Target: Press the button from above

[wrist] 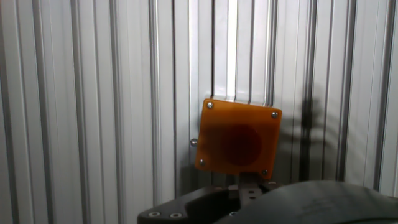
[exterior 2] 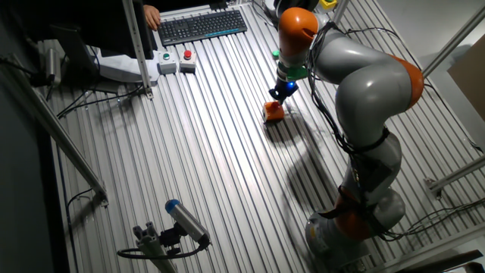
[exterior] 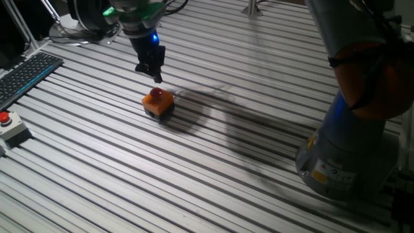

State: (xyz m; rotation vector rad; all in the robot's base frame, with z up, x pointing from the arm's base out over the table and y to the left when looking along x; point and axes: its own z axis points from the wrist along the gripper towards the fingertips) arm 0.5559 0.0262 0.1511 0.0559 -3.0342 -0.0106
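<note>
The button [exterior: 155, 94] is a small red dome on an orange cube box [exterior: 159, 103] with a dark base, standing on the slatted table. It also shows in the other fixed view [exterior 2: 273, 111]. My gripper [exterior: 155, 77] hangs just above and slightly behind it, pointing down, apart from the red dome; it also shows in the other fixed view [exterior 2: 283, 93]. In the hand view the box top with its red disc [wrist: 236, 143] lies right ahead of the dark gripper body [wrist: 249, 186]. The fingertips are shut on nothing.
A keyboard [exterior: 26, 72] lies at the left edge. A red button on a grey-white box [exterior: 8, 125] sits nearby, with a green-button box [exterior 2: 167, 65] beside it. The arm's base [exterior: 343, 155] stands at the right. A camera on a stand [exterior 2: 182, 224] is near the table's front.
</note>
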